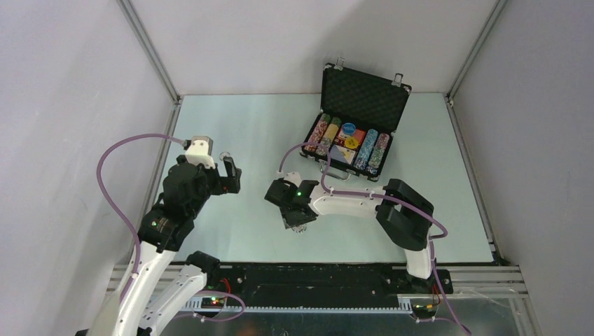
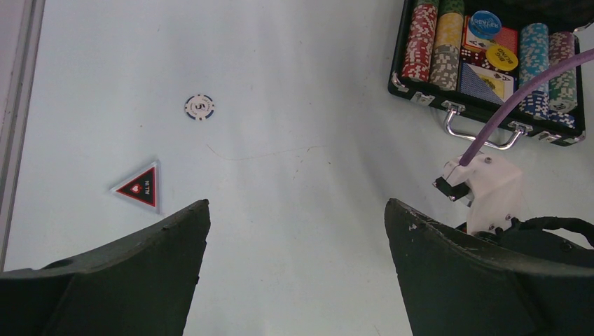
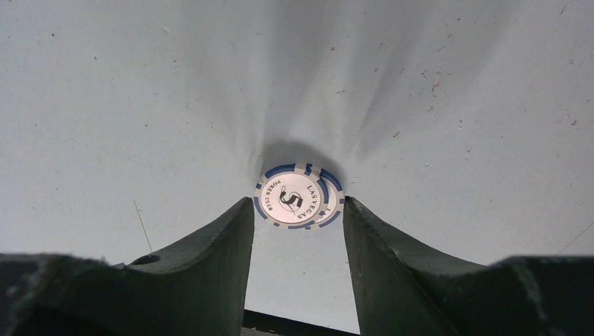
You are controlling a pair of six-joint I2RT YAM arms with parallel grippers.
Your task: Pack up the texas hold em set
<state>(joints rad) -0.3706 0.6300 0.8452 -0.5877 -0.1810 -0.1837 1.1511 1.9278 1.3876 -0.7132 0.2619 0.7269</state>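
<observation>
The black briefcase (image 1: pixel 354 115) stands open at the back of the table, with rows of chips, cards and a blue and a yellow disc inside; it also shows in the left wrist view (image 2: pixel 413 80). Two stacked white-and-blue "5" chips (image 3: pixel 298 197) lie flat on the table between the fingertips of my right gripper (image 3: pixel 299 203), whose tips stand just beside the chips' edges. That right gripper (image 1: pixel 297 222) points down at mid-table. Higher up and to the left, my left gripper (image 2: pixel 297 210) (image 1: pixel 231 175) is wide open and holds nothing. Ahead of it lie one more "5" chip (image 2: pixel 199 107) and a dark triangular "all in" piece (image 2: pixel 140 187).
A purple cable (image 2: pixel 518 87) runs from the right wrist's white camera mount (image 2: pixel 487 189) across the briefcase's silver handle (image 2: pixel 480 133). Aluminium frame rails (image 1: pixel 150 52) and grey walls enclose the table on three sides. The arms' bases sit on the black rail (image 1: pixel 315 276).
</observation>
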